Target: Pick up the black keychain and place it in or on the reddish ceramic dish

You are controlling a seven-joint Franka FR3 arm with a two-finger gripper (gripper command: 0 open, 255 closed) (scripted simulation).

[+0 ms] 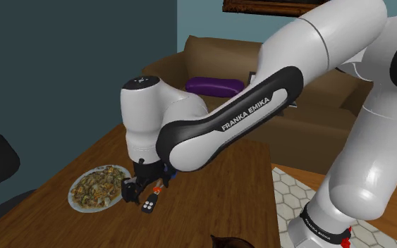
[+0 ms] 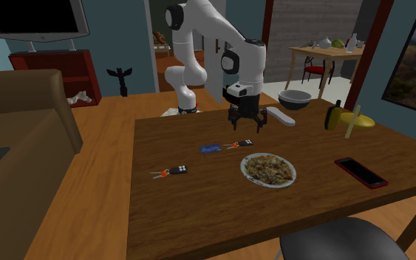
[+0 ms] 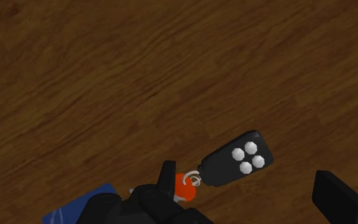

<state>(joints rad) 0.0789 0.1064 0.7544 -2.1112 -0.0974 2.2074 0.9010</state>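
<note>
**Shoulder view.** Claw (image 1: 137, 191): low over the table (image 1: 218, 190), at mid-table. Keychain (image 1: 149, 206): black fob with orange tag, flat on the wood just beside the claw. Plate (image 1: 70, 191): pale rim, heaped with mixed food, just beyond the claw. Bowl (image 1: 232, 242): dark brown, at the table edge nearest the stand and cut off by the frame, so its contents cannot be told.

**Second exterior view.** Claw (image 2: 244, 127): directly above the keychain (image 2: 241, 142). Blue card (image 2: 210, 148): just beside the keychain. Plate (image 2: 269, 186): carries food, toward the chair-side edge. Bowl (image 2: 295, 105): grey outside, dark inside, at the stand-side edge. Second keychain (image 2: 171, 172): well apart from the first. Phone (image 2: 360, 172): near the view's right edge.

**Wrist view.** Claw (image 3: 244, 188): fingers wide apart and clasping nothing. The keychain (image 3: 238, 159) lies between them on the wood.
</note>
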